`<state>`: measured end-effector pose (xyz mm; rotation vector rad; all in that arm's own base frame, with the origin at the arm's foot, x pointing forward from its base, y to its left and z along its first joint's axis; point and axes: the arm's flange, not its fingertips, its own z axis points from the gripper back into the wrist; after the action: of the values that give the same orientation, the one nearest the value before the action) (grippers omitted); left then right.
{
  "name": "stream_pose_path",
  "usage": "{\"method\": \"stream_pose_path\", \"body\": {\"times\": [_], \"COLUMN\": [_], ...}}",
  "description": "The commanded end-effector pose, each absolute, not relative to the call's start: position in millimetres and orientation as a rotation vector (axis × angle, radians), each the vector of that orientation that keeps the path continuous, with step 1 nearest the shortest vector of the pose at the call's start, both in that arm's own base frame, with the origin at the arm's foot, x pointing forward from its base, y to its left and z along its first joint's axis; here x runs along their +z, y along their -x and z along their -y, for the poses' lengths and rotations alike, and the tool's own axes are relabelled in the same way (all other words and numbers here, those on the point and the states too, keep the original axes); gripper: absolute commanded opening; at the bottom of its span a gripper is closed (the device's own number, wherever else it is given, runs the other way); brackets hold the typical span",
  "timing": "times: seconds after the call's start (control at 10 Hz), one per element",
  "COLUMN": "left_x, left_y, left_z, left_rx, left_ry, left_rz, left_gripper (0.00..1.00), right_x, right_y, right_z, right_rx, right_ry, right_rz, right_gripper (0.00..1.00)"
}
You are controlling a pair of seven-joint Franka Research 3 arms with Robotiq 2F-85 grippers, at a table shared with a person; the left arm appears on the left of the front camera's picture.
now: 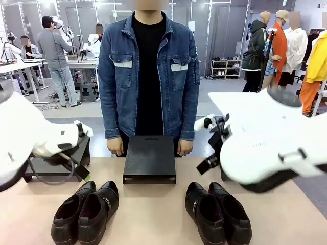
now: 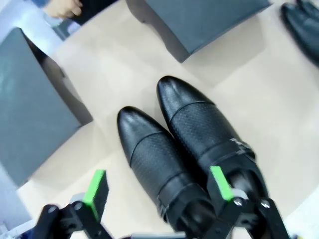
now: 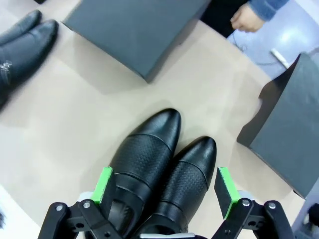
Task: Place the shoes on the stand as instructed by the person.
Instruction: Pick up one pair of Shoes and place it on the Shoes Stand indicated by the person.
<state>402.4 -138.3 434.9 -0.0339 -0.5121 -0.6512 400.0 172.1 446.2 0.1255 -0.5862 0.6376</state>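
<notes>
Two pairs of glossy black shoes lie on the tan table, toes toward the person (image 1: 149, 76), who stands at the far side in a denim jacket. The left pair (image 1: 84, 212) carries small metal buckle trim (image 2: 240, 145). My left gripper (image 2: 158, 185) hangs open above this pair (image 2: 184, 159), one green pad left of the shoes, the other over them. Over the right pair (image 1: 217, 212) my right gripper (image 3: 165, 188) is also open, straddling those shoes (image 3: 154, 169) from above. The black stand (image 1: 149, 159) sits between the pairs, just in front of the person's lowered hands.
A black box (image 1: 56, 158) stands at the table's left, beside my left arm; it also appears in the left wrist view (image 2: 30, 109). Another black box (image 3: 289, 129) stands at the right. The person's hand (image 3: 246, 17) rests past the stand's (image 3: 134, 30) far corner.
</notes>
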Motion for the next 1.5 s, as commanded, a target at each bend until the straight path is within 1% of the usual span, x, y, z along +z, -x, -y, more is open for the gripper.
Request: {"method": "stream_pose_path", "body": {"times": [0.0,0.2,0.3,0.4,0.5,0.6,0.7,0.8,1.0,1.2,1.4], "left_x": [479,504,516,522,521,517,511,501,479,462,453], "left_y": [-397,-388,-381,-376,-364,-354,-343,-330,-308,-297,-294], "left_z": [109,73,45,9,-31,-66,-101,-132,-185,-212,-225], "left_rx": [-0.702,-0.723,-0.729,-0.709,-0.724,-0.708,-0.648,-0.587,-0.437,-0.33,-0.265], "left_ry": [0.147,0.423,0.586,0.708,0.835,0.93,1.027,1.081,1.193,1.208,1.202], "left_rz": [0.424,0.389,0.38,0.363,0.294,0.3,0.341,0.369,0.465,0.476,0.487], "left_gripper": [1.0,1.0,1.0,1.0,1.0,1.0,1.0,1.0,1.0,1.0,1.0], "right_x": [484,508,516,518,515,508,503,496,480,467,464], "right_y": [-400,-400,-396,-391,-384,-376,-364,-351,-331,-314,-304], "right_z": [-144,-99,-63,-27,15,50,85,118,170,201,211], "right_rx": [0.673,0.642,0.627,0.627,0.632,0.63,0.595,0.566,0.429,0.348,0.316], "right_ry": [-0.262,-0.454,-0.615,-0.762,-0.908,-1.004,-1.085,-1.146,-1.179,-1.223,-1.22], "right_rz": [0.528,0.489,0.445,0.425,0.426,0.434,0.476,0.51,0.531,0.57,0.584], "right_gripper": [1.0,1.0,1.0,1.0,1.0,1.0,1.0,1.0,1.0,1.0,1.0]}}
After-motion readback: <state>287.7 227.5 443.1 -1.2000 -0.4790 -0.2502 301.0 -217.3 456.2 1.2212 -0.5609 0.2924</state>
